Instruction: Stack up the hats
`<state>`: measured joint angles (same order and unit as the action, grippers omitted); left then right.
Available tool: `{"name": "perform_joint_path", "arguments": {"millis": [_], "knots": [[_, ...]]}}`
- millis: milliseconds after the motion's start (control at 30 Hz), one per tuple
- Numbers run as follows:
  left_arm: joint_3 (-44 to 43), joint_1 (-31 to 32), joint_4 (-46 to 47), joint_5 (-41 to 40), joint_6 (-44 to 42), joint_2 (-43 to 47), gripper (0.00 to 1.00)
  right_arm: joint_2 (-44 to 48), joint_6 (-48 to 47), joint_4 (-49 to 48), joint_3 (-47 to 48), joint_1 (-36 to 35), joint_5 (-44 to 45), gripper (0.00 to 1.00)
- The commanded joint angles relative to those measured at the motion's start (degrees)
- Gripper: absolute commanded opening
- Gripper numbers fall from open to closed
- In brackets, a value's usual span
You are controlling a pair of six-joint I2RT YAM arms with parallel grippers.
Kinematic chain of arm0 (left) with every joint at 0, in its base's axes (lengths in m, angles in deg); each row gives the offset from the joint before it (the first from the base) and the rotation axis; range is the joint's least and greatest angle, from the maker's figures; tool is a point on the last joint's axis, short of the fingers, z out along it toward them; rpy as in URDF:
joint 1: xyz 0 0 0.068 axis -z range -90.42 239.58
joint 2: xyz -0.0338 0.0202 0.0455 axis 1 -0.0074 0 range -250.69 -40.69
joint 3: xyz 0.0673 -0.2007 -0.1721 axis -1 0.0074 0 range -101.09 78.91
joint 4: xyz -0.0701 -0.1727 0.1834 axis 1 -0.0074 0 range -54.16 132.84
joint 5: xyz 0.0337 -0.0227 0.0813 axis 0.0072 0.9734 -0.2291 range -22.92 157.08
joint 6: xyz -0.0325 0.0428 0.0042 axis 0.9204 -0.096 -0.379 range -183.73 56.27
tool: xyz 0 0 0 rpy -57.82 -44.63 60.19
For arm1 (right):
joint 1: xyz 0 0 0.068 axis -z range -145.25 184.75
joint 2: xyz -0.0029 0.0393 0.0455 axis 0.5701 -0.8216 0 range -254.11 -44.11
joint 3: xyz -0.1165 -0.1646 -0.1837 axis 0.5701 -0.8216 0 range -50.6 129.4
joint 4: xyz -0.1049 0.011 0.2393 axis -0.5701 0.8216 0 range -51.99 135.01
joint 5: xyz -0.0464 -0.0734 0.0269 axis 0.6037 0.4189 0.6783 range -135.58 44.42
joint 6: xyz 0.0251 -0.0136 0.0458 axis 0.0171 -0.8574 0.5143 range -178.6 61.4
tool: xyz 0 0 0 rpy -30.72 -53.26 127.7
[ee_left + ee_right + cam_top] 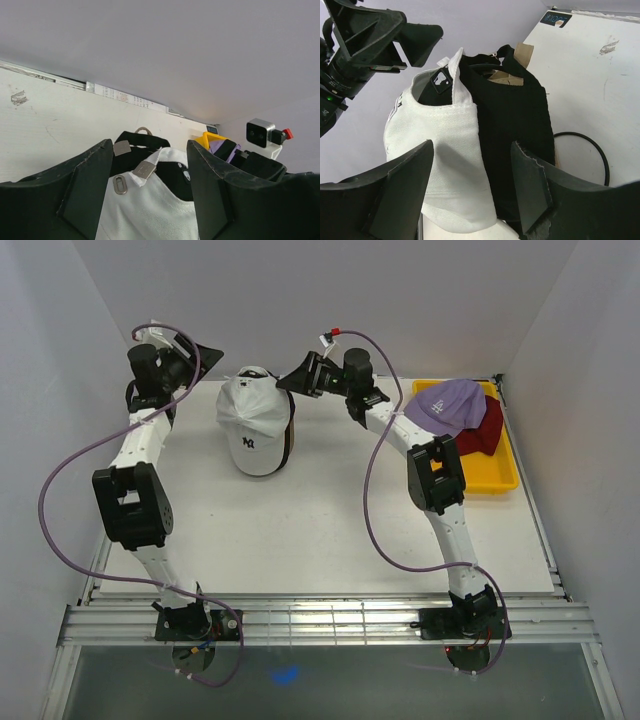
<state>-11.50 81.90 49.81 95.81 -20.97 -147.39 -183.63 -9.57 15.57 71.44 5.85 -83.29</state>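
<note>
A white hat (252, 425) with a dark logo lies on top of a black hat (289, 435) at the back middle of the table. A tan strap (522, 50) pokes out behind the black hat (515, 105). My left gripper (212, 353) hovers open at the hats' back left, facing the white hat (145, 205) between its jaws. My right gripper (285, 383) is open at their back right, its jaws apart in front of the white hat (445, 135) and the black one. A lavender hat (447, 405) rests on a dark red hat (483, 430).
The lavender and dark red hats sit in a yellow tray (495, 478) at the back right. White walls close in the table at the back and on both sides. A thin black cable loop (590, 145) lies on the table beside the black hat.
</note>
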Motion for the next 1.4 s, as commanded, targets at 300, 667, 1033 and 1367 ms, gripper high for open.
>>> {"name": "perform_joint_path", "arguments": {"millis": [300,667,1033,1367], "knots": [[1.11,-0.14,0.51,8.36,-2.24,2.54,0.67,0.22,-1.49,-1.12,2.33,-0.98,-0.26,0.67],[-2.13,1.62,-4.23,11.61,-6.55,-0.35,0.63,0.31,-1.84,-0.68,3.03,-1.15,0.8,0.59],[-6.26,3.2,-10.74,11.17,-11.12,-4.84,0.6,-1.45,-1.23,0.02,4.61,-1.24,2.38,0.46],[-7.76,3.55,-13.11,10.73,-12.26,-7.21,0.57,-3.21,0.53,-0.15,4.7,-1.15,5.19,0.29]]}}
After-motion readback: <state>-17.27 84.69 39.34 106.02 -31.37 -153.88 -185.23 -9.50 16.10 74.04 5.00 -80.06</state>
